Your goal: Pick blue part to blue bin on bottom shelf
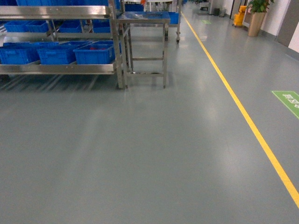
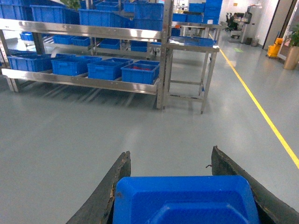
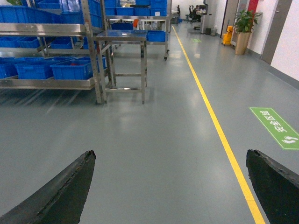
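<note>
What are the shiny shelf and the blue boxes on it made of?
The bottom shelf looks like brushed steel: silvery grey, with dull streaky reflections along its front rail. The blue bins look like moulded plastic: one even colour, smooth walls, thick rolled rims. The blue part between the left gripper's jaws seems the same glossy plastic, with rounded edges.

Right gripper (image 3: 170, 186) jaws spread wide over grey floor (image 3: 154, 140) beside yellow line (image 3: 212, 119).

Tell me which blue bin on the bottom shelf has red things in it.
The rightmost bin on the bottom shelf, beside the rack's corner post. Red shows inside it; the other bins in that row show only blue.
</note>
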